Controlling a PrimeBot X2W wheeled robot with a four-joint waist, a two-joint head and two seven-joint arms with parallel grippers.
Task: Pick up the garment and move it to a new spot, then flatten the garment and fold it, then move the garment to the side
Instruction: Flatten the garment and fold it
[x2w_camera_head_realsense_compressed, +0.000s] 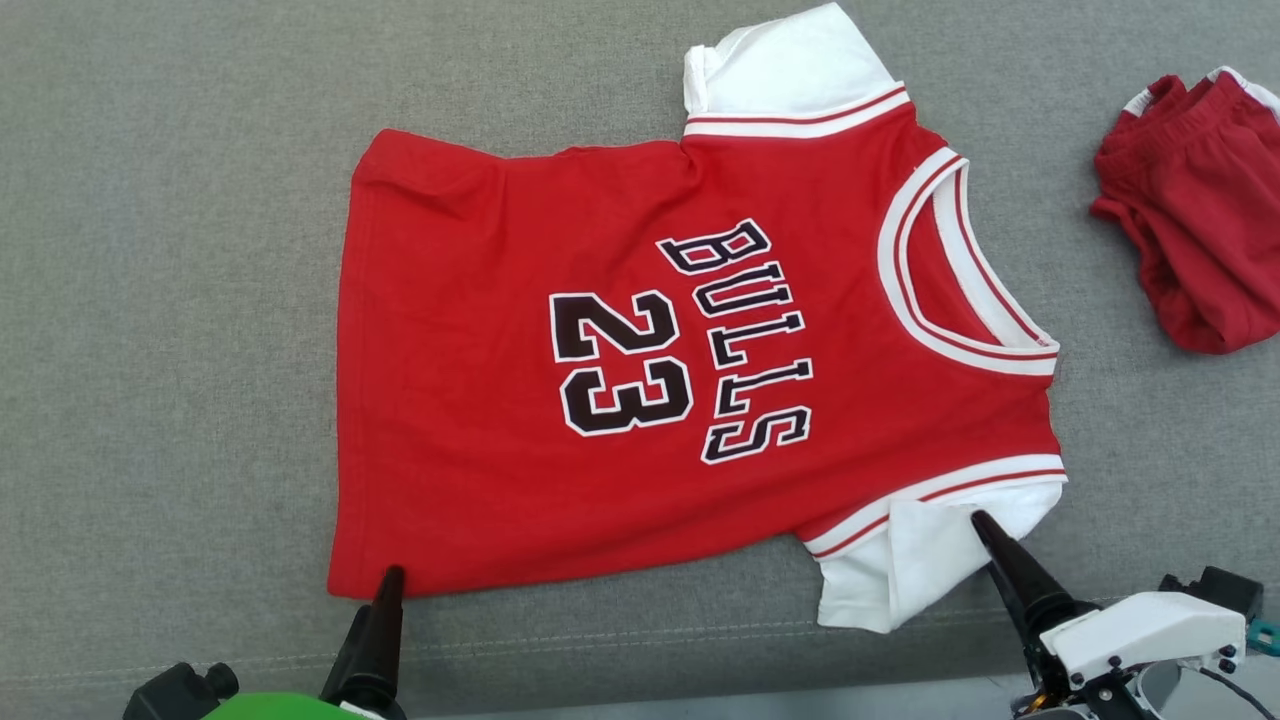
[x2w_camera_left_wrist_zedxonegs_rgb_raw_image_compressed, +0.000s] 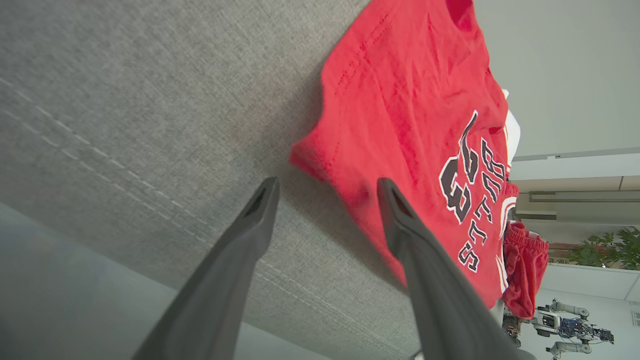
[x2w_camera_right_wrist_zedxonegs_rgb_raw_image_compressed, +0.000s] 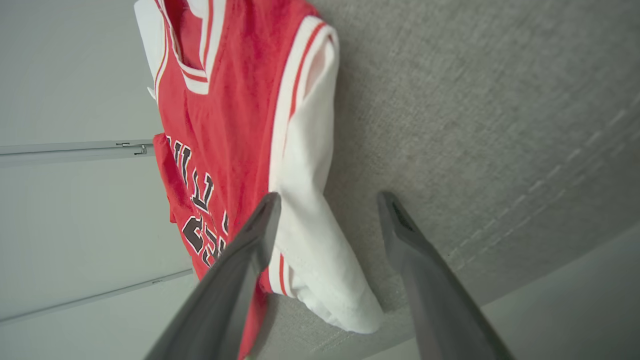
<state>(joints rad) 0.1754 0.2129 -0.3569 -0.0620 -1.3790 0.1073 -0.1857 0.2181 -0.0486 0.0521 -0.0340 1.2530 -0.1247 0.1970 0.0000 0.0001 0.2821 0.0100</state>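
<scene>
From the head camera I see the jersey (x2w_camera_head_realsense_compressed: 700, 380) spread face-up across the middle of the grey fabric-covered worktop (x2w_camera_head_realsense_compressed: 150, 300). Its hem is toward my left and its white-trimmed neck toward my right, with "BULLS" and "23" readable sideways. One white sleeve (x2w_camera_head_realsense_compressed: 790, 70) lies at the far edge and the other (x2w_camera_head_realsense_compressed: 900, 570) at the near edge, slightly rumpled. A pair of red shorts (x2w_camera_head_realsense_compressed: 1200, 210) sits bunched at the far right, apart from the jersey. The left jaws come up from the bottom edge, and their dark finger (x2w_camera_head_realsense_compressed: 385, 600) has its tip at the near hem corner. The finger (x2w_camera_head_realsense_compressed: 1005, 560) of the right jaws has its tip over the near sleeve. In the left wrist camera the left jaws are spread wide and grasp nothing. One finger (x2w_camera_left_wrist_zedxonegs_rgb_raw_image_compressed: 250, 225) is over bare grey fabric and the other (x2w_camera_left_wrist_zedxonegs_rgb_raw_image_compressed: 405, 225) is in front of the red hem, whose corner lies just beyond the gap. Farther along I can make out the shorts (x2w_camera_left_wrist_zedxonegs_rgb_raw_image_compressed: 525, 270), a potted plant (x2w_camera_left_wrist_zedxonegs_rgb_raw_image_compressed: 605, 252) and another robot (x2w_camera_left_wrist_zedxonegs_rgb_raw_image_compressed: 565, 325) in the background. In the right wrist camera the right jaws are likewise released and empty. One finger (x2w_camera_right_wrist_zedxonegs_rgb_raw_image_compressed: 255, 235) crosses the edge of the white sleeve (x2w_camera_right_wrist_zedxonegs_rgb_raw_image_compressed: 310, 200), and the other (x2w_camera_right_wrist_zedxonegs_rgb_raw_image_compressed: 400, 230) stands over the bare worktop (x2w_camera_right_wrist_zedxonegs_rgb_raw_image_compressed: 500, 125). The sleeve end lies flat on the cloth beyond the gap, with the stitched seam of the cover running nearby.
</scene>
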